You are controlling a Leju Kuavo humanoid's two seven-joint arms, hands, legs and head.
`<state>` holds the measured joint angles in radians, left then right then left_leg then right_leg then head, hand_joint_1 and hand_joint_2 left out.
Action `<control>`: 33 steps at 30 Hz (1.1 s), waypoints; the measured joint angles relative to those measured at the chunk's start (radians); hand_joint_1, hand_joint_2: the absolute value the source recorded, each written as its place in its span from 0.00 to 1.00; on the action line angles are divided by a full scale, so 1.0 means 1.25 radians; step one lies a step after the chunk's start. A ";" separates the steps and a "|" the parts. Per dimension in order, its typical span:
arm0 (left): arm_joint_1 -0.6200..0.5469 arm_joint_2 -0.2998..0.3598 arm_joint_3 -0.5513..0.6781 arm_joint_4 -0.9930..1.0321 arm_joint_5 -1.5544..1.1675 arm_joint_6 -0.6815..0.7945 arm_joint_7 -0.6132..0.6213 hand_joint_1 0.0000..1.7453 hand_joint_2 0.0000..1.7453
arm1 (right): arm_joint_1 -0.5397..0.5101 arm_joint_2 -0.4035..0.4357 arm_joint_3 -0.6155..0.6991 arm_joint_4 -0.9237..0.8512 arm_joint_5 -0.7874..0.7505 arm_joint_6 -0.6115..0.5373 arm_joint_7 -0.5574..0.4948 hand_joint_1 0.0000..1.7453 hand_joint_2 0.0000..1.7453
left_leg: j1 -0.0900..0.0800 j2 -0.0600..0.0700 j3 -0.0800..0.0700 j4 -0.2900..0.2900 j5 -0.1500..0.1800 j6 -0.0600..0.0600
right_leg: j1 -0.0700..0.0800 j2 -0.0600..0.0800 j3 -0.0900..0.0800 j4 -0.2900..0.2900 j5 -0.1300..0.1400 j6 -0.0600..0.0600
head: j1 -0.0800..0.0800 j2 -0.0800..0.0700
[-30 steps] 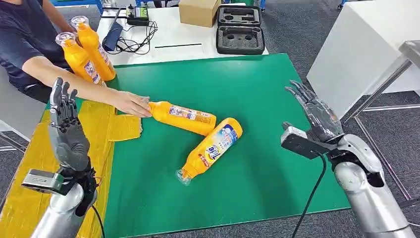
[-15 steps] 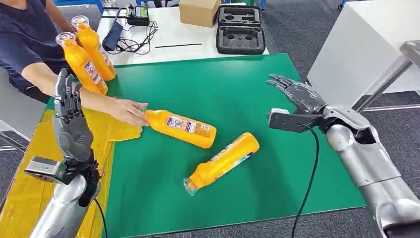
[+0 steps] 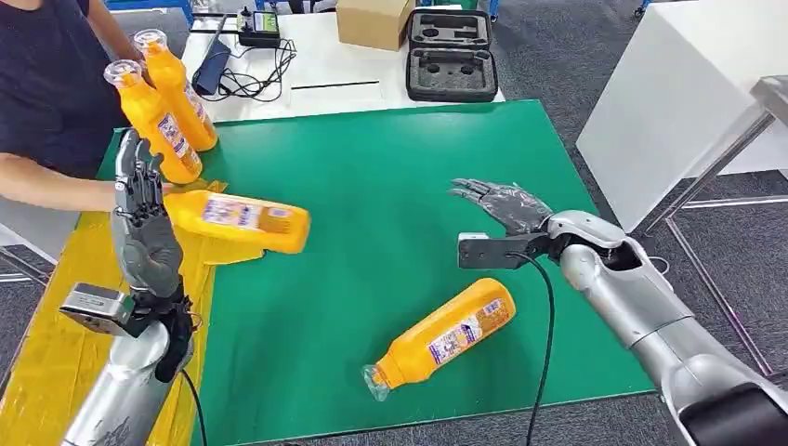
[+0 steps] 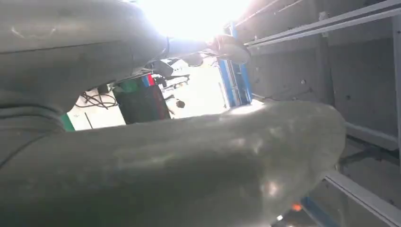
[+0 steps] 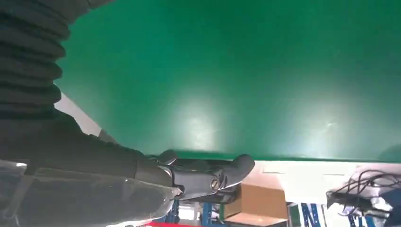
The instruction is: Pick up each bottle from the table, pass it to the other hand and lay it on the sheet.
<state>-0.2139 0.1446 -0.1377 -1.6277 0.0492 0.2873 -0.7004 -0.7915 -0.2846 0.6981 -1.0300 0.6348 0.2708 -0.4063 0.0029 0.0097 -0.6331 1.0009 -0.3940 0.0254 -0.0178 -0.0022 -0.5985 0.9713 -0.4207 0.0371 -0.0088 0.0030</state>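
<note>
Right hand (image 3: 502, 203): spread, empty, hovering over green tabletop (image 3: 390, 158).
Bottle (image 3: 444, 334): lies diagonally just below it, cap toward robot.

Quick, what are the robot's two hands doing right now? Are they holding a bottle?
Left hand: open, raised upright, fingers apart, holding nothing.
Right hand: open, fingers spread above the green mat, holding nothing.

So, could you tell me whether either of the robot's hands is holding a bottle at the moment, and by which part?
Neither holds anything: the left hand is raised with straight fingers, and the right hand is spread open above the green mat.
</note>
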 measured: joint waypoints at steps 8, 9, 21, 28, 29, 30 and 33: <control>0.000 0.000 -0.001 0.003 0.003 0.005 0.000 0.00 0.00 | 0.005 0.002 0.024 -0.003 -0.017 -0.006 0.001 0.00 1.00 | 0.000 0.000 0.000 0.000 0.000 0.000 | 0.000 0.000 0.000 0.000 0.000 0.000 | 0.000 0.000; 0.002 0.000 0.000 0.003 0.003 0.009 0.000 0.00 0.00 | 0.008 0.001 0.026 -0.005 -0.022 -0.009 0.001 0.00 1.00 | 0.000 0.000 0.000 0.000 0.000 0.000 | 0.000 0.000 0.000 0.000 0.000 0.000 | 0.000 0.000; 0.008 0.001 0.002 0.003 0.000 0.024 0.000 0.00 0.00 | 0.026 -0.030 0.041 -0.099 -0.178 0.046 -0.061 0.00 1.00 | 0.000 0.000 0.000 0.000 0.000 0.000 | 0.000 0.000 0.000 0.000 0.000 0.000 | 0.000 0.000; 0.008 0.002 0.010 0.003 0.000 0.036 0.000 0.00 0.00 | 0.057 -0.078 0.041 -0.250 -0.267 0.094 -0.075 0.00 1.00 | 0.000 0.000 0.000 0.000 0.000 0.000 | 0.000 0.000 0.000 0.000 0.000 0.000 | 0.000 0.000; 0.009 0.002 0.012 0.003 -0.001 0.042 0.000 0.00 0.00 | 0.060 -0.079 0.041 -0.265 -0.275 0.100 -0.077 0.00 1.00 | 0.000 0.000 0.000 0.000 0.000 0.000 | 0.000 0.000 0.000 0.000 0.000 0.000 | 0.000 0.000; 0.011 0.002 0.015 0.003 -0.003 0.045 0.000 0.00 0.00 | 0.061 -0.079 0.041 -0.279 -0.285 0.107 -0.079 0.00 1.00 | 0.000 0.000 0.000 0.000 0.000 0.000 | 0.000 0.000 0.000 0.000 0.000 0.000 | 0.000 0.000; 0.020 0.002 0.022 0.002 -0.014 0.063 0.000 0.00 0.00 | 0.070 -0.068 0.045 -0.314 -0.297 0.129 -0.082 0.00 1.00 | 0.000 0.000 0.000 0.000 0.000 0.000 | 0.001 0.001 0.000 0.000 0.000 0.000 | 0.000 0.000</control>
<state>-0.1889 0.1465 -0.1106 -1.6251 0.0321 0.3657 -0.7004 -0.7042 -0.3697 0.7549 -1.4221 0.2640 0.4325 -0.5082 0.0029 0.0096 -0.6331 1.0007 -0.3942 0.0253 -0.0171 -0.0016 -0.5984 0.9713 -0.4207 0.0370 -0.0088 0.0031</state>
